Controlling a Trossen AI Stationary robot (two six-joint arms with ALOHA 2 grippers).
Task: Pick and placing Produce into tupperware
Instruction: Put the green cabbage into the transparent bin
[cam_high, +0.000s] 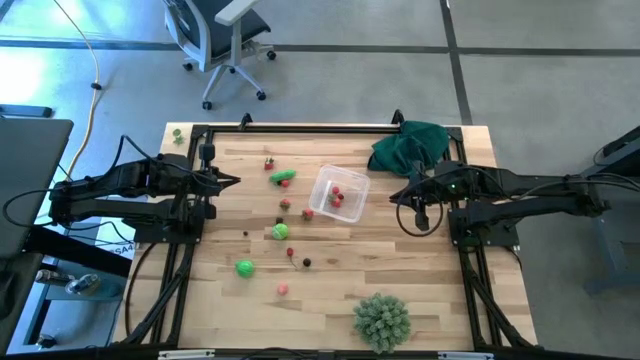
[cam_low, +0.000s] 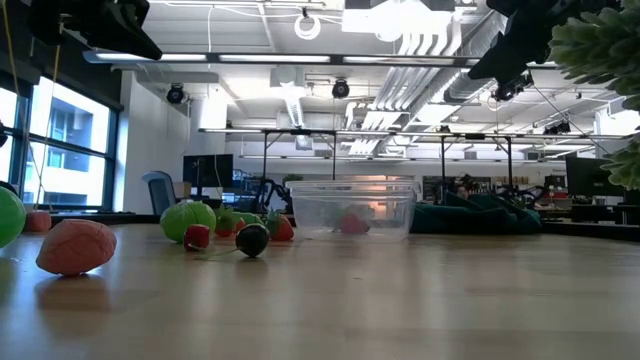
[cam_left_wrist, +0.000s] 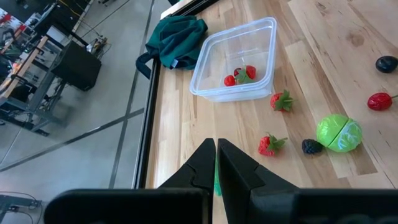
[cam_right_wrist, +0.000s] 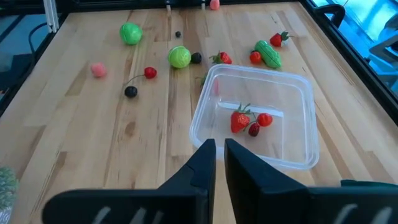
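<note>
The clear tupperware (cam_high: 352, 181) stands right of the table's middle with a strawberry (cam_right_wrist: 240, 120) and two small red pieces in it. The rest of the produce lies loose on the wood to its left: a green cucumber-like piece (cam_high: 283, 177), a green leafy ball (cam_high: 280, 231), a plain green ball (cam_high: 245, 267), strawberries (cam_left_wrist: 283, 101), a cherry (cam_right_wrist: 150, 73), dark berries (cam_right_wrist: 130, 91) and a pink piece (cam_high: 283, 289). My right gripper (cam_right_wrist: 219, 146) hovers shut over the wood to the right of the tupperware with nothing between its fingers. My left gripper (cam_high: 235, 181) hangs shut above the table's left part.
A dark green cloth (cam_high: 410, 145) lies bunched at the far right corner. A pale-green spiky ball (cam_high: 381, 320) sits near the front edge. Black frame rails (cam_high: 300, 127) run along the table's far and side edges. Bare wood lies between the tupperware and the spiky ball.
</note>
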